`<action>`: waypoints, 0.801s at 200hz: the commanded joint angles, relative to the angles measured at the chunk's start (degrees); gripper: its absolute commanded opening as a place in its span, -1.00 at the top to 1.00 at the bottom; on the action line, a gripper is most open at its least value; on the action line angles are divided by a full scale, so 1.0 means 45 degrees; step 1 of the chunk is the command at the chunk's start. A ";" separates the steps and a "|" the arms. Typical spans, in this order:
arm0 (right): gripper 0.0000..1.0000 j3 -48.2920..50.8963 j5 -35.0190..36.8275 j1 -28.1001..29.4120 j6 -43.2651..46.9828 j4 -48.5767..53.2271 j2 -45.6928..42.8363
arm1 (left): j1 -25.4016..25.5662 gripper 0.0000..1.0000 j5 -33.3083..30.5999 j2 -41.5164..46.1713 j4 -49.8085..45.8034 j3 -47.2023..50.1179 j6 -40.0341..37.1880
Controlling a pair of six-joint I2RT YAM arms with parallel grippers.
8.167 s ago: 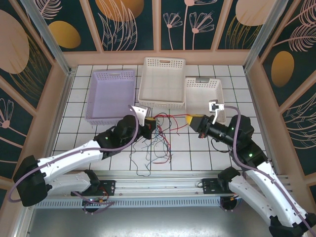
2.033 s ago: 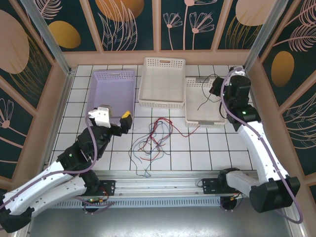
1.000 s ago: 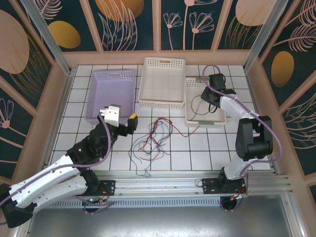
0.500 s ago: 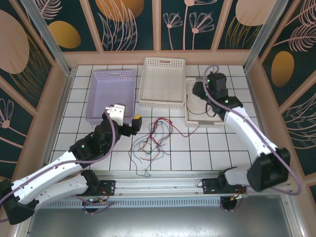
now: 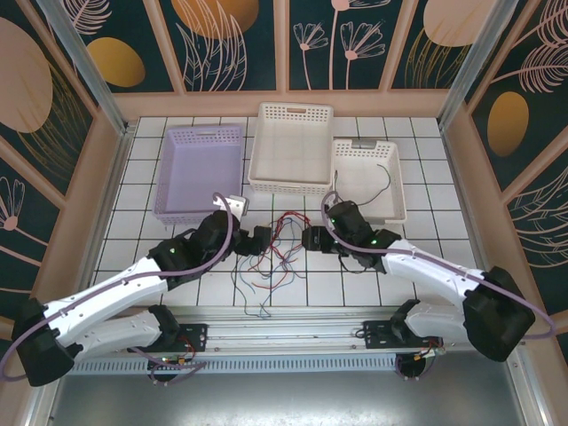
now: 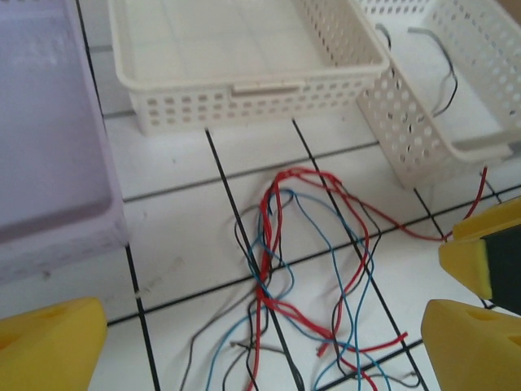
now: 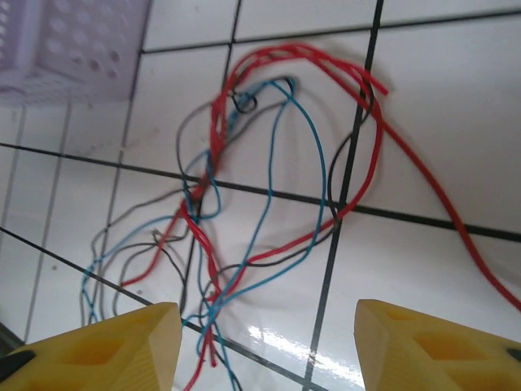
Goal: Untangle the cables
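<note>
Cables (image 5: 282, 241) tangled between my left hand (image 5: 259, 240) and right hand (image 5: 311, 238), both spread apart.
Lilac basket (image 5: 202, 133), wide white basket (image 5: 295, 109), small white basket (image 5: 338, 182) behind.

The left arm (image 5: 133, 284) is stretched forward and inward, and the right arm (image 5: 426, 266) is laid low and reached inward. The left gripper (image 5: 263, 240) and the right gripper (image 5: 310, 238) are held facing each other, near but apart, each with jaws spread wide.
</note>
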State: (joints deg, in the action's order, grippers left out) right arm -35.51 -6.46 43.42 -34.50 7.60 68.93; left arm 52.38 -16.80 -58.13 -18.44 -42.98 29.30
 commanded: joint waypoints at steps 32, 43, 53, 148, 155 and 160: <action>-0.06 0.0054 0.0931 0.0523 -0.0609 -0.2202 0.2145 | -0.0068 -0.96 0.0910 -0.0940 0.0599 0.0850 0.1032; -0.03 -0.0028 0.1249 0.0511 -0.0604 -0.2246 0.2529 | -0.0077 -0.96 0.1052 -0.0981 0.0833 0.1055 0.1139; 0.00 -0.0124 0.1508 0.0509 -0.0595 -0.2287 0.2779 | -0.0076 -0.96 0.1153 -0.1107 0.1010 0.1232 0.1239; 0.47 -0.0613 0.2473 0.0509 -0.0067 -0.3797 0.4153 | -0.0077 -0.95 0.1385 -0.3274 0.2667 0.1648 0.1595; 0.50 -0.0661 0.2593 0.0500 -0.0005 -0.3783 0.4196 | -0.0067 -0.95 0.1380 -0.3507 0.2765 0.1586 0.1592; 0.56 -0.0710 0.2649 0.0493 0.0047 -0.3745 0.4237 | -0.0072 -0.95 0.1372 -0.3660 0.2821 0.1547 0.1600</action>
State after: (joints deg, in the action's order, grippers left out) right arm -36.51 3.16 45.54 -35.83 -6.68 86.98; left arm 52.40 -10.87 -72.07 -8.78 -35.14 35.48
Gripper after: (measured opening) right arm 0.262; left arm 0.977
